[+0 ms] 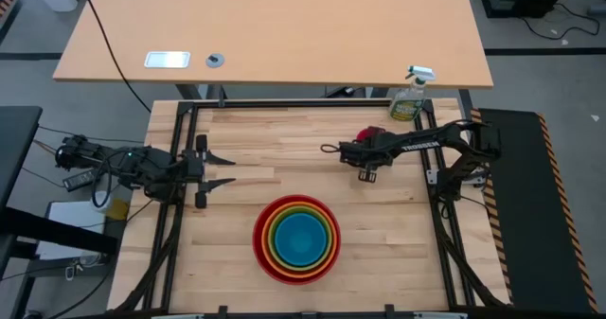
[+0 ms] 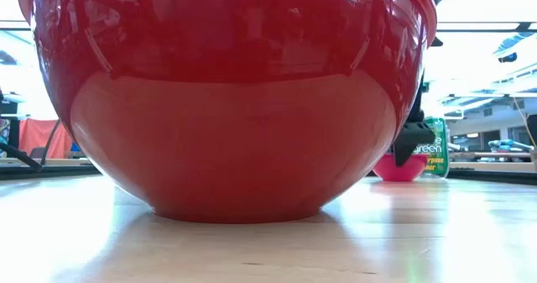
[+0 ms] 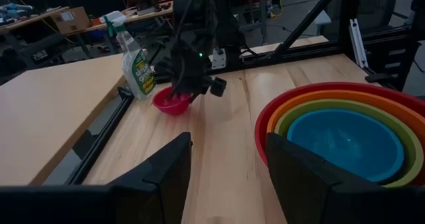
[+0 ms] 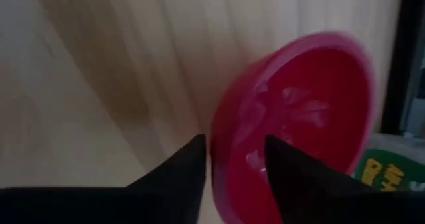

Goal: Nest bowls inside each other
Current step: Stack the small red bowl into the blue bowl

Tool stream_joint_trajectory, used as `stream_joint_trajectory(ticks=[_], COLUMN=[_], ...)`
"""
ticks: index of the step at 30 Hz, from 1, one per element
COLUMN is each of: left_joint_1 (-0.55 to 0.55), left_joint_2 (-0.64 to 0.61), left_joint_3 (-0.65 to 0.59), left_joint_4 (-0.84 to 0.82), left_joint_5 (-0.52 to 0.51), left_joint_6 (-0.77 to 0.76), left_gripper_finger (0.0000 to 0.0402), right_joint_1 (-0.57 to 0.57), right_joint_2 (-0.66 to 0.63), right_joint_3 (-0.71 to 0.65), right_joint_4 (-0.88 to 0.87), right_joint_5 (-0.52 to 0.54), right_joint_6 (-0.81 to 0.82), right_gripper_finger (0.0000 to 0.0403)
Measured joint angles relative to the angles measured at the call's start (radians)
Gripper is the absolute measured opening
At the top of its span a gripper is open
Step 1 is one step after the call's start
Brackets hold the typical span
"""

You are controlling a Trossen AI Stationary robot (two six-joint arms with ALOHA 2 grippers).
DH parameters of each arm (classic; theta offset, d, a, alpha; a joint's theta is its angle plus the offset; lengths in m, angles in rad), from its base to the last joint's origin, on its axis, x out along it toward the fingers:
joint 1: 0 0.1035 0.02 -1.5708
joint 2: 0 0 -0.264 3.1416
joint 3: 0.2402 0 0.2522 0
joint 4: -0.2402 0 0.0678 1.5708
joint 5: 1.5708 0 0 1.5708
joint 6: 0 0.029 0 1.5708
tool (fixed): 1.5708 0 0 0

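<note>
Four bowls sit nested at the table's near middle: red (image 1: 260, 253) outermost, then orange, lime green and blue (image 1: 301, 239). The small pink bowl (image 1: 367, 132) rests on its base at the far right, close to a green spray bottle (image 1: 409, 97). My right gripper (image 4: 234, 139) slants down over the pink bowl (image 4: 305, 104), open, with one finger outside its rim and one inside. My left gripper (image 3: 229, 164) waits open at the table's left side (image 1: 213, 168) and touches nothing. My right gripper straddles the pink bowl's rim (image 4: 219, 154), slanting down from above, one finger outside the wall and one inside the hollow. I cannot tell whether a finger touches the rim. The bowl stands upright on the table.
The spray bottle (image 3: 137, 68) stands upright right behind the pink bowl (image 3: 172, 103), near the black frame rail at the table's far right corner. In the low view the red bowl (image 2: 231, 98) fills most of the picture. Bare wood lies between the stack and the pink bowl.
</note>
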Motion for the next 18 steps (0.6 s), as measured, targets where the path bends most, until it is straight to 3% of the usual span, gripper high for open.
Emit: stream_joint_trajectory(ticks=[10, 18], left_joint_1=[0.0, 0.0], left_joint_2=[-0.001, -0.001], left_joint_3=[0.0, 0.0], left_joint_4=[0.0, 0.0], left_joint_5=[0.0, 0.0], left_joint_6=[0.005, 0.027], left_gripper_finger=[0.0196, 0.0196], right_joint_1=[0.047, 0.243], right_joint_2=[0.0, 0.0], right_joint_3=[0.012, 0.208], right_joint_4=[-0.05, -0.189], right_joint_5=[-0.032, -0.012], right_joint_6=[0.042, 0.145], right_gripper_finger=[0.0023, 0.0038])
